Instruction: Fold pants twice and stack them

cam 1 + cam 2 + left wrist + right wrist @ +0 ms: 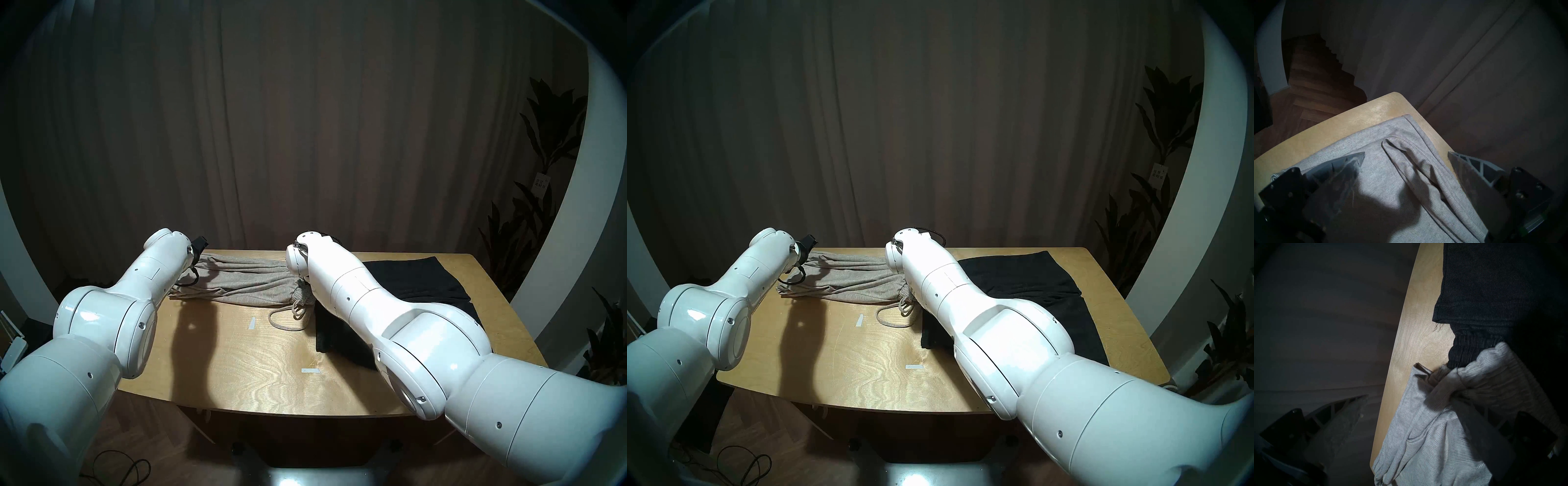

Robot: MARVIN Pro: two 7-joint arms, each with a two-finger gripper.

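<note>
The light grey pants [237,285] lie folded lengthwise along the table's far edge, gathered waistband and pale cord [288,319] toward the middle. The black pants [417,278] lie spread on the right half, partly under my right arm. My left gripper [1406,153] hovers open over the leg end of the grey pants [1390,169] at the far left corner. My right gripper [1409,398] is open at the waistband end of the grey pants [1432,438]. One finger hangs beyond the table edge and the other is over the waistband, next to the black pants [1483,285]. My right gripper is hidden behind its wrist in the head views.
The wooden table [237,373] carries two short pale tape marks [251,323] [310,370] on its front half. A dark curtain [305,118] hangs close behind the far edge. Potted plants [543,169] stand at the right, beyond the table.
</note>
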